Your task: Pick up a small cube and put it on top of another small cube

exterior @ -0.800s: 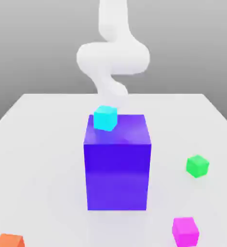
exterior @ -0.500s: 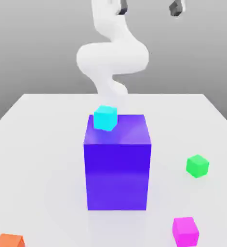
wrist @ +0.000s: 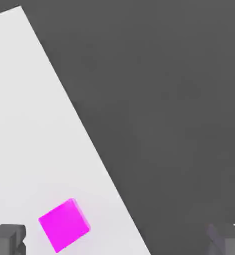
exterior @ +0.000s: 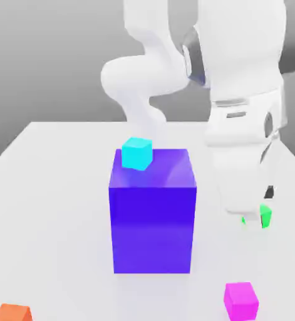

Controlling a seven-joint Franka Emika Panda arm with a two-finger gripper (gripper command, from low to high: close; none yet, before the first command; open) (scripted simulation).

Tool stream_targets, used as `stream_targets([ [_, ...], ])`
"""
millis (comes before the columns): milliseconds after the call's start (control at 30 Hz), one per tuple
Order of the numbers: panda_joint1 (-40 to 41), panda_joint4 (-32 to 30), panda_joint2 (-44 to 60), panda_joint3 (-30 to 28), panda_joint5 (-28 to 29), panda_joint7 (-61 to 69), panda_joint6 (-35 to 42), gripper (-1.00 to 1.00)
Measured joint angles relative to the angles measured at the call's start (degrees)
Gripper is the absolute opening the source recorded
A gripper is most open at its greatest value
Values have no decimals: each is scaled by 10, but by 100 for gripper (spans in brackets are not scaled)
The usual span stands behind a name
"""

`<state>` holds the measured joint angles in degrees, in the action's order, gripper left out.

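A small green cube [exterior: 265, 217] lies on the white table [exterior: 49, 188] at the exterior view's right, mostly hidden behind my hand. My gripper [exterior: 253, 210] hangs low just in front of it, open, with nothing between its fingers [wrist: 7, 239]. A small magenta cube [exterior: 241, 300] sits near the front edge, and in the hand view the magenta cube [wrist: 64, 225] lies below the hand, closer to one finger. A small cyan cube [exterior: 137, 153] rests on the back left corner of a big violet-blue block [exterior: 152, 213].
An orange cube [exterior: 12, 312] peeks in at the front on the exterior view's left. The tall block stands mid-table, to the left of my arm. The table's edge [wrist: 89, 134] runs close to the magenta cube, with dark floor beyond.
My hand has swung down from the top of the picture to the exterior view's right and now covers most of the green cube. No cube has moved.
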<state>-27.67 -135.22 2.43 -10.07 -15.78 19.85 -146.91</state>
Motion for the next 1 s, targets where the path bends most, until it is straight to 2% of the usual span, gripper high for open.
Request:
stream_targets([
  [133,-6,-7,64,10,19,68,-29,0],
  [300,-20,-18,138,14,82,125,-68,0],
  [433,-11,-5,218,30,76,148,-128,0],
  [467,-6,-1,238,37,71,153,-144,-100],
  [700,-5,0,242,38,71,153,-146,-100],
  [833,-18,-15,170,20,93,137,-89,-100],
  [1000,-44,-80,98,69,72,180,-67,-100],
])
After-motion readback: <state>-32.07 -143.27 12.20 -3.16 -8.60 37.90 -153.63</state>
